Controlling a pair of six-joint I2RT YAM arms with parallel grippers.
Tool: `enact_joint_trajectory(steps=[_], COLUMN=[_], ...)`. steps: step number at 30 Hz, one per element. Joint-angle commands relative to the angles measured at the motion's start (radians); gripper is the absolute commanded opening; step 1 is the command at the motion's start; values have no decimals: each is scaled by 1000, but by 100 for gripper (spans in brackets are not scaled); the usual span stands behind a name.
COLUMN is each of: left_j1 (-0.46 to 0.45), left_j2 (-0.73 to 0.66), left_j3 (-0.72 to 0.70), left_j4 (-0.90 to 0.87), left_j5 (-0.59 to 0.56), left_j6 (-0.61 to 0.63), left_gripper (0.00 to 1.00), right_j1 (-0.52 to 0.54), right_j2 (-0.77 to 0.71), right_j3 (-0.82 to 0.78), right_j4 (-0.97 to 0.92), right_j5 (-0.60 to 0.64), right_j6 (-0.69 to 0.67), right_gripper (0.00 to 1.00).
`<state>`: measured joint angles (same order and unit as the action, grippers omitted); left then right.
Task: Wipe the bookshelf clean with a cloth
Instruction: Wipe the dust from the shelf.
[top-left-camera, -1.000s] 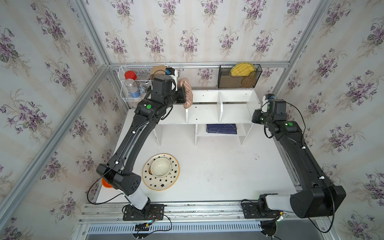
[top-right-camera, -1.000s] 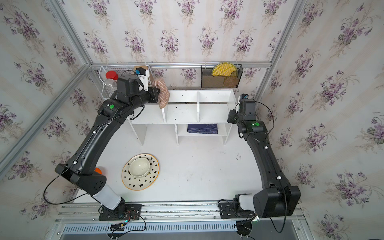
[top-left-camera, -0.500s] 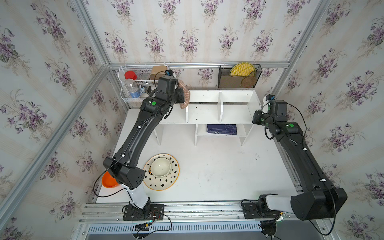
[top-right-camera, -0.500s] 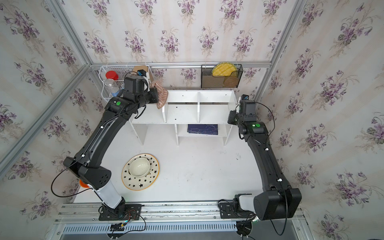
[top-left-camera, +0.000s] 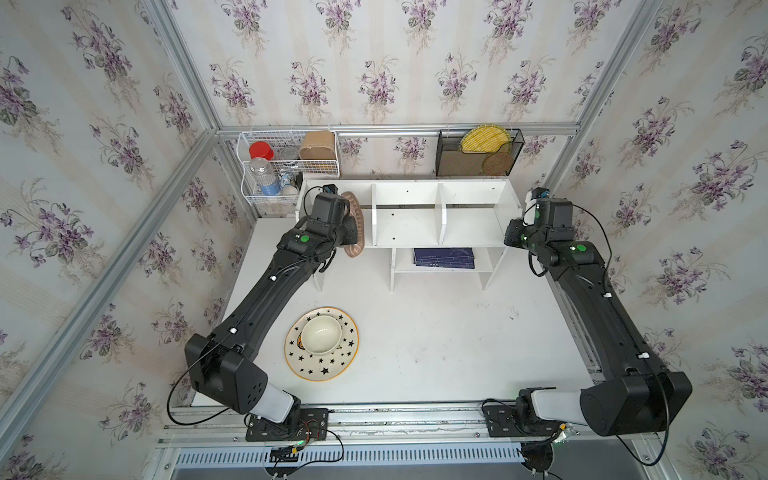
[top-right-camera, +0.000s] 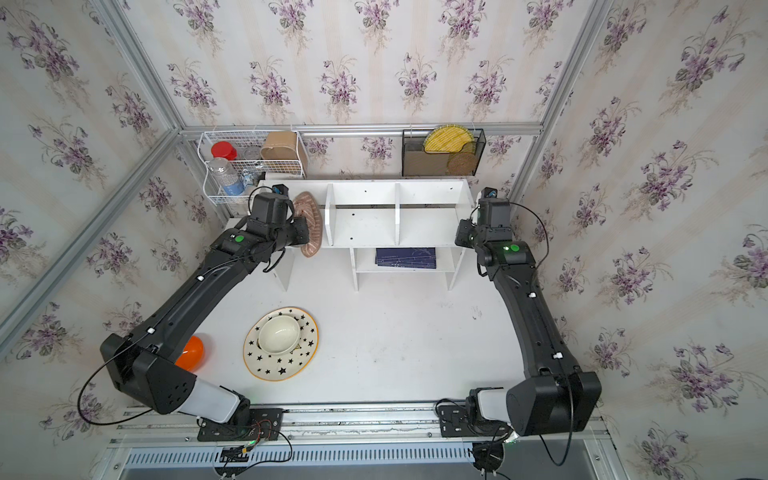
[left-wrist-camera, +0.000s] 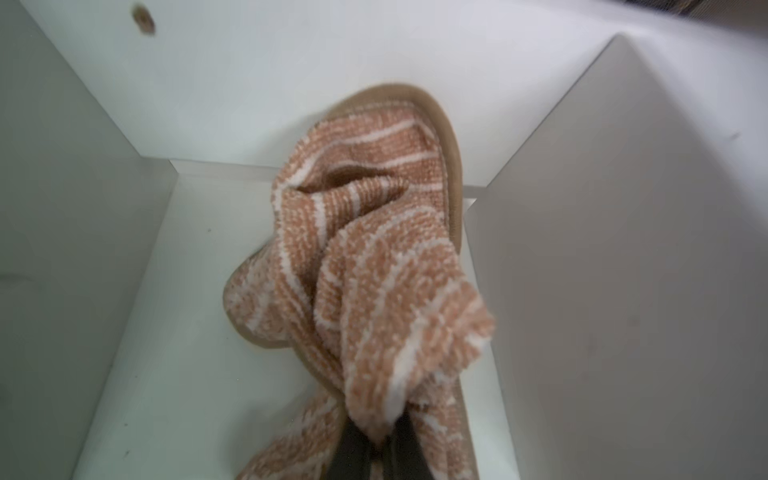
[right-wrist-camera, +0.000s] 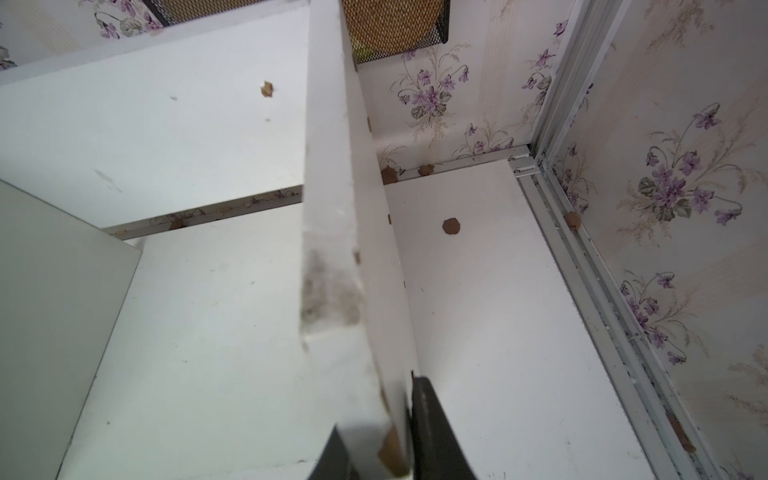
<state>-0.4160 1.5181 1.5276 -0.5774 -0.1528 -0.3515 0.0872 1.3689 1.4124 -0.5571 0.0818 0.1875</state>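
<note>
The white bookshelf (top-left-camera: 407, 224) (top-right-camera: 365, 224) stands at the back of the table. The tan-pink striped cloth (top-left-camera: 356, 226) (top-right-camera: 311, 228) hangs bunched in its left compartment, close to the first divider. My left gripper (left-wrist-camera: 380, 436) is shut on a fold of the cloth (left-wrist-camera: 374, 270), which trails over the compartment floor. At the shelf's right end my right gripper (right-wrist-camera: 382, 432) (top-left-camera: 513, 232) is shut on the end panel (right-wrist-camera: 332, 208), with one finger on each face of it.
A white wire basket (top-left-camera: 286, 166) with bottles and a black mesh rack (top-left-camera: 478, 153) hang on the back wall. A dark blue book (top-left-camera: 444, 257) lies on the lower shelf. A starred plate (top-left-camera: 332, 365) with a bowl (top-left-camera: 321, 334) sits mid-table. An orange ball (top-right-camera: 190, 353) lies by the left arm.
My left gripper has lowered the cloth from above the shelf into the left compartment. The right arm has not moved.
</note>
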Motion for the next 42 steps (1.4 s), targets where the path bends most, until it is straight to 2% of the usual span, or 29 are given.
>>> enact_joint_trajectory(steps=[1, 5, 9, 14, 17, 20, 23, 34, 38, 42], left_j1=[2, 4, 23, 87, 115, 117, 112, 31, 37, 42], left_j2=[3, 23, -4, -65, -68, -50, -38, -28, -93, -234], left_j3=[-28, -24, -34, -66, -68, -61, -72, -100, -111, -97], left_j4=[82, 86, 57, 25, 19, 32, 65, 120, 95, 85], left_j5=[59, 79, 1, -34, -14, 52, 107, 136, 47, 45], left_j6=[-50, -66, -97, -112, -104, -94, -117, -160, -117, -64], left_gripper=[0, 0, 0, 0, 0, 0, 0, 0, 0, 0], right_j1=[-3, -3, -3, -4, -3, -3, -3, -3, -3, -4], right_j2=[42, 36, 18, 0, -4, -19, -42, -65, -116, -177], right_j3=[43, 35, 17, 9, 11, 3, -14, -10, 2, 29], right_j4=[-32, -20, -21, -15, -19, -16, -4, -13, -17, -28], right_j5=[8, -9, -9, -20, -1, 17, 23, 10, 45, 39], right_j6=[86, 93, 82, 72, 75, 81, 78, 93, 91, 95], right_gripper=[0, 0, 0, 14, 28, 52, 65, 68, 69, 69])
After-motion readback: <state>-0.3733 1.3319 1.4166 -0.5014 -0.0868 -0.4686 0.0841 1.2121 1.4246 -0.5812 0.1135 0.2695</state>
